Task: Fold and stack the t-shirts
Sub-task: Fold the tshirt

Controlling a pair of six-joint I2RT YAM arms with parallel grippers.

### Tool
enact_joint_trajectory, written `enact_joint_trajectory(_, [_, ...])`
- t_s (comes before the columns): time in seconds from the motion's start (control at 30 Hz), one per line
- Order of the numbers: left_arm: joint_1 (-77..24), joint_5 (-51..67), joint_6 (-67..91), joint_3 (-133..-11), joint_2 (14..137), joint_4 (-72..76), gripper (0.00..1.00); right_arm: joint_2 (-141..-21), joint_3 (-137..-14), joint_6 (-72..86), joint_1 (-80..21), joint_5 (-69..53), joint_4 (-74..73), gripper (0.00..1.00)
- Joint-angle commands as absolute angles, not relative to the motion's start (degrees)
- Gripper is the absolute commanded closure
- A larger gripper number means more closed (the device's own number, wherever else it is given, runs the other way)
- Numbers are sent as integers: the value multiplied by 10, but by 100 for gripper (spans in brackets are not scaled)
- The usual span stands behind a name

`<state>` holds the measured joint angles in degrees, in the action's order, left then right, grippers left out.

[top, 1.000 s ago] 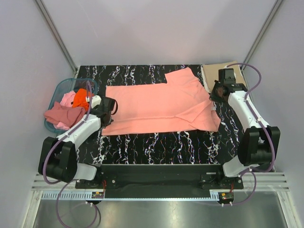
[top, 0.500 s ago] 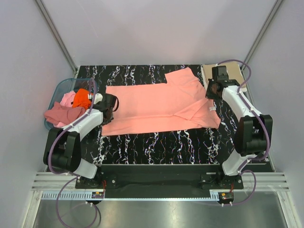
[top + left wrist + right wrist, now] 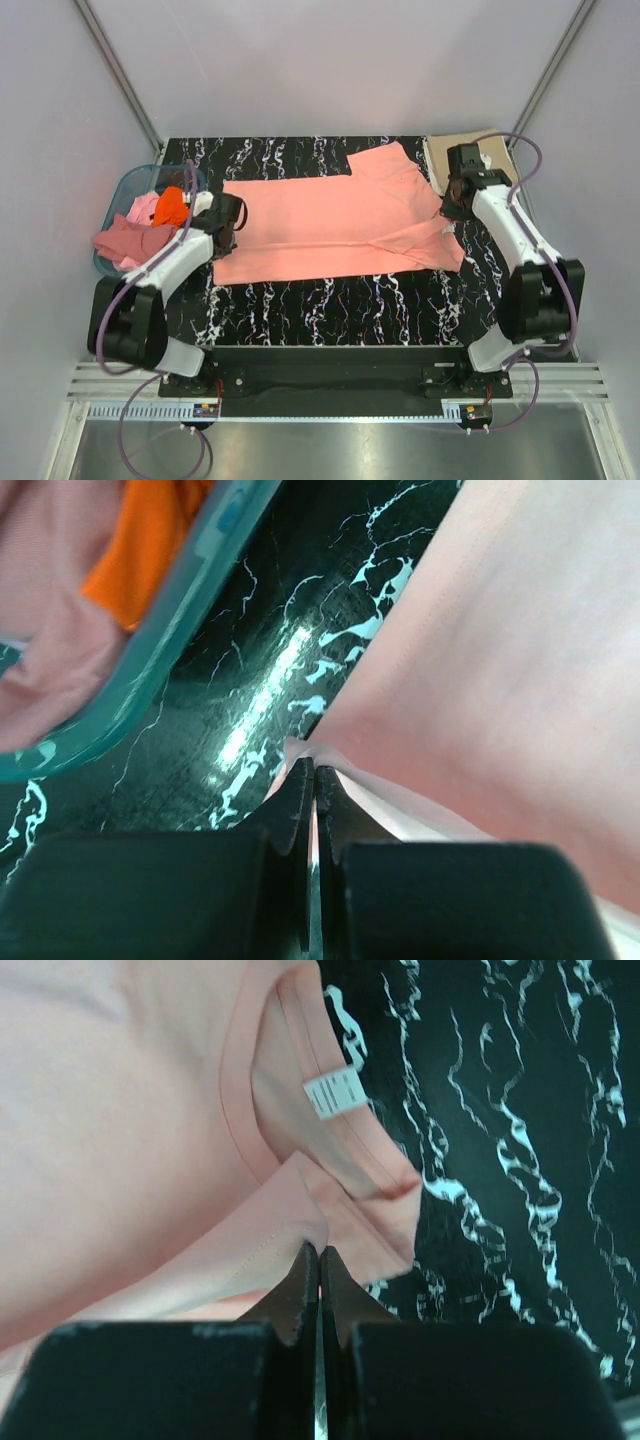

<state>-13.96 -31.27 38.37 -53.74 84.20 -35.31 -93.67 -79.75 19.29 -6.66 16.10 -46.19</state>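
Black marbled table (image 3: 330, 300) bears the salmon-pink t-shirt (image 3: 330, 215) spread flat, its hem edge nipped at the tips of the clenched left gripper (image 3: 312, 780) and a fold beside the collar nipped by the clenched right gripper (image 3: 320, 1260). Both bites look thin, so either could slip out on a lift, or one layer alone could rise and skew the fold. A white neck label (image 3: 335, 1092) lies just ahead of the right jaws, its print too small to read.
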Motion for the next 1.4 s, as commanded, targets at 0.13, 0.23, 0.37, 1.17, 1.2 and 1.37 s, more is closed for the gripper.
enact_joint_trajectory(0.13, [-135, -275, 379, -478, 665, -380, 100, -734, -711, 308, -69, 170, -569, 100])
enact_joint_trajectory(0.23, [-136, -250, 389, -446, 612, -395, 100, -652, -645, 351, -69, 146, -597, 100])
enact_joint_trajectory(0.37, [-135, -224, 402, -410, 542, -410, 100, -547, -603, 400, -69, 115, -645, 100])
enact_joint_trajectory(1.17, [-137, -265, 404, -425, 600, -412, 100, -552, -564, 367, -69, 109, -564, 100])
enact_joint_trajectory(1.2, [-137, -270, 402, -438, 611, -412, 100, -575, -567, 358, -69, 106, -556, 100])
enact_joint_trajectory(1.37, [-136, -306, 389, -471, 671, -399, 100, -667, -598, 303, -69, 105, -504, 100])
